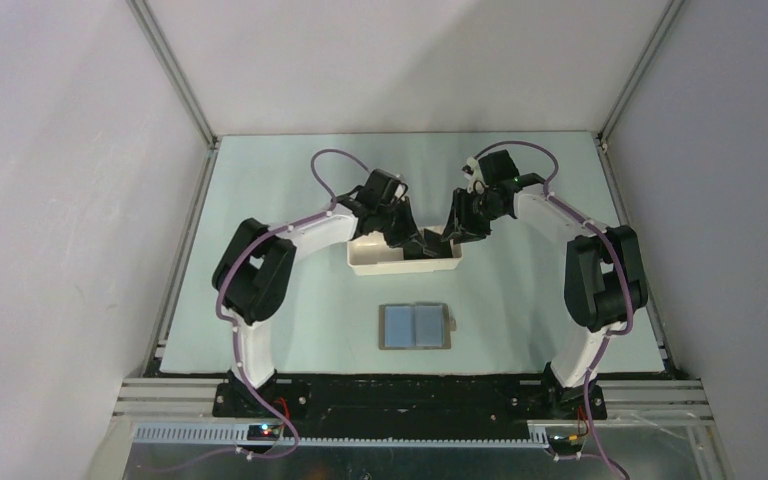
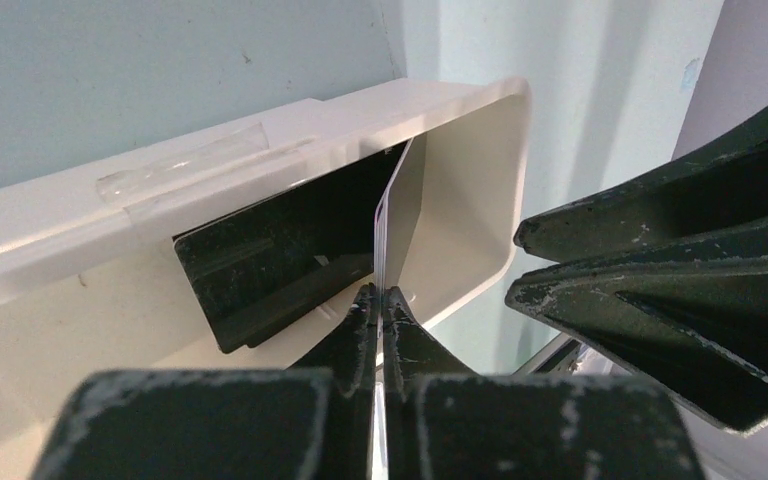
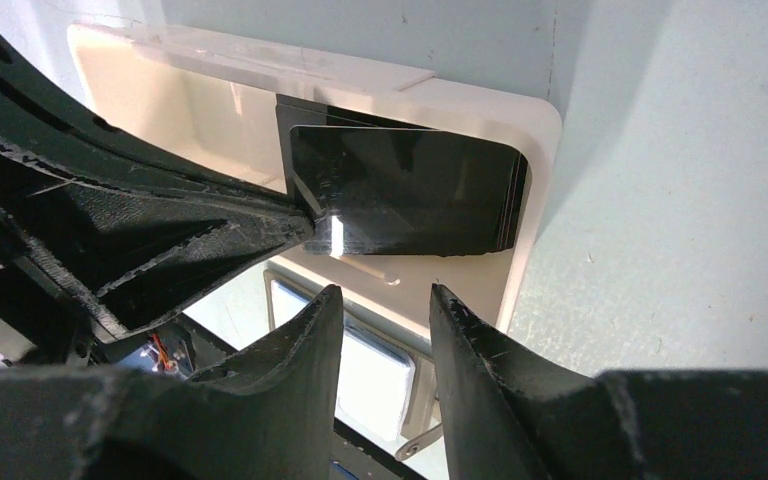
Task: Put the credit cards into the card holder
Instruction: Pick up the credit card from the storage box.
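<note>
Left hand (image 2: 378,298), pinched shut on the corner of one credit card (image 2: 392,215) standing on edge at the right end of the white tray (image 2: 210,150), presumably to draw it out; right hand (image 3: 385,300) parted, empty, alongside; card holder (image 1: 416,326) opened flat on the near counter (image 1: 530,300), pockets upward.

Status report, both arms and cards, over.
Left gripper jaws shut on credit card in white tray. Right gripper jaws open, empty. Card holder open.
</note>
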Robot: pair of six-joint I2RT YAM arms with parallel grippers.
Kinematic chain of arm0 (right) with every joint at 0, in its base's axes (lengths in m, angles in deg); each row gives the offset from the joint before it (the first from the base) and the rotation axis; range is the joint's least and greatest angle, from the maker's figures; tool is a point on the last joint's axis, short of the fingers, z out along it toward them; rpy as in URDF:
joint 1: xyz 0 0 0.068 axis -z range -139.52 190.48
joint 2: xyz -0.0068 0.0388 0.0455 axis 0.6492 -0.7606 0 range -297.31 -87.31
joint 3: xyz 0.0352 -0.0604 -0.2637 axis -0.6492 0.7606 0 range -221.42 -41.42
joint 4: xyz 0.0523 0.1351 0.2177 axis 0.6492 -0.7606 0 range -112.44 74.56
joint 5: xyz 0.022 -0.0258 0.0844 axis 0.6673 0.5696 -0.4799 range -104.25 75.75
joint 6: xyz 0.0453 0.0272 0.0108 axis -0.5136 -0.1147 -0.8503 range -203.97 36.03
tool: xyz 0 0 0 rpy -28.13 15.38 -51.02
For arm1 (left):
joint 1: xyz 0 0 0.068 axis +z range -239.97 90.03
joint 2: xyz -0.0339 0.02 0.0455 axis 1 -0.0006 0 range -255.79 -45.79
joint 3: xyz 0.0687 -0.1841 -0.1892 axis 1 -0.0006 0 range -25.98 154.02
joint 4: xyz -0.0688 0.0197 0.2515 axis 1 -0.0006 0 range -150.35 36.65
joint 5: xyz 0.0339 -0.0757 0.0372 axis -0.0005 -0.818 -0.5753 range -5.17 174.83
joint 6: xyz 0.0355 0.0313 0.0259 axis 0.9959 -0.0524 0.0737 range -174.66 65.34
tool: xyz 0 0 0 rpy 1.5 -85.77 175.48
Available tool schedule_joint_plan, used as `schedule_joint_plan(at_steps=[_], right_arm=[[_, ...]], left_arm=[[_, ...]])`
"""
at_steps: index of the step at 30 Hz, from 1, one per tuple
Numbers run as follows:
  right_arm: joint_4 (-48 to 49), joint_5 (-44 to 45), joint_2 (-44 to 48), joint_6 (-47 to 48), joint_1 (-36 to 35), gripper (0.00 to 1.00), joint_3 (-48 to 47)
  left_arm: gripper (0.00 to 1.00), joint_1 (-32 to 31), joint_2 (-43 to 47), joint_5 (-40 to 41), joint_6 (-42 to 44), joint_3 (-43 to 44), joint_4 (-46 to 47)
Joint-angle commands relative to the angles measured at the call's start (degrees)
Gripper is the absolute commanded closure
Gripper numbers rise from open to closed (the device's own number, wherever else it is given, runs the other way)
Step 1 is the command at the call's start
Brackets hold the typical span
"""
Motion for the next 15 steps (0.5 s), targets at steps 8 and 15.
schedule_joint_plan(at_steps=[8,15], right_arm=[[0.2,-2.1,0.1,-0.3,0.6,0.53,-2.0],[0.8,-2.2,-0.5,-0.5,0.4,0.51,-2.1]], left_arm=[[0.74,-0.6,1.6,-3.2,2.2,3.7,-1.5],[0.59,0.0,4.0,0.2,2.6,1.7,-1.5]])
